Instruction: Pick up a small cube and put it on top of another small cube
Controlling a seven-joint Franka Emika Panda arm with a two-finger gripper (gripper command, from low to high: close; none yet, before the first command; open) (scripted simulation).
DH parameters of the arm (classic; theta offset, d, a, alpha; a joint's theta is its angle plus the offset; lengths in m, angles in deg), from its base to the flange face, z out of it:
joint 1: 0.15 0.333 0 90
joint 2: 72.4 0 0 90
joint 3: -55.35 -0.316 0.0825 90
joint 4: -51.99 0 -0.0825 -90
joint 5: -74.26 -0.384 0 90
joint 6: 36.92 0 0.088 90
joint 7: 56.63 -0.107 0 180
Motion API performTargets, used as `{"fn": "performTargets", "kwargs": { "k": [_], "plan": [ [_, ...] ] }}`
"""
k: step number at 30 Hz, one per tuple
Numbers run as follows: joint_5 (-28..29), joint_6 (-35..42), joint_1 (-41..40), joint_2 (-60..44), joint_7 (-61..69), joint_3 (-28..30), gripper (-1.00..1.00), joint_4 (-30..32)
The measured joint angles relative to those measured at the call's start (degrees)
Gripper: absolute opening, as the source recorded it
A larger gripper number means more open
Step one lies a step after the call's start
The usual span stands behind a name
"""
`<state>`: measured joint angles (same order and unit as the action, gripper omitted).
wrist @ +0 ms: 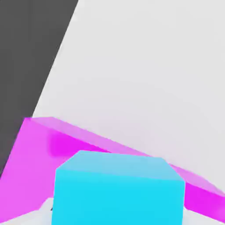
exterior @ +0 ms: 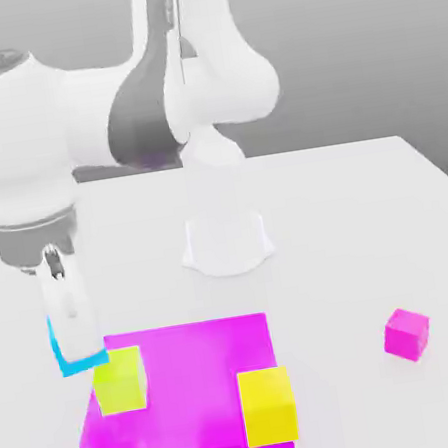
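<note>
The small plain cyan cube [exterior: 71,354] was pinched between the jaws of the white two-finger gripper [exterior: 73,336], held beside the large magenta block [exterior: 186,416] bearing two yellow cubes [exterior: 120,381].

cyan cube [exterior: 74,358] pinched in fingers [exterior: 74,326], beside magenta block [exterior: 183,396]

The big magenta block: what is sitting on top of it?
Two yellow cubes rest on the big magenta block: one near its corner on the exterior view's left, one at its front edge. The cyan cube, held in the jaws, hangs beside that corner, not on it.
</note>
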<state>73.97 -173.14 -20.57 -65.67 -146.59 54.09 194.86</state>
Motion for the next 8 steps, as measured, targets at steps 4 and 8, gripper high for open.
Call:
{"fn": "performTargets", "kwargs": {
  "k": [4,8],
  "plan": [
    [0.09,-6.53,0.47,-4.46,0.27,-0.19,-1.0,2.08],
    [0.11,-7.86,0.61,-5.43,0.26,-0.13,1.0,2.43]
  ]
}}
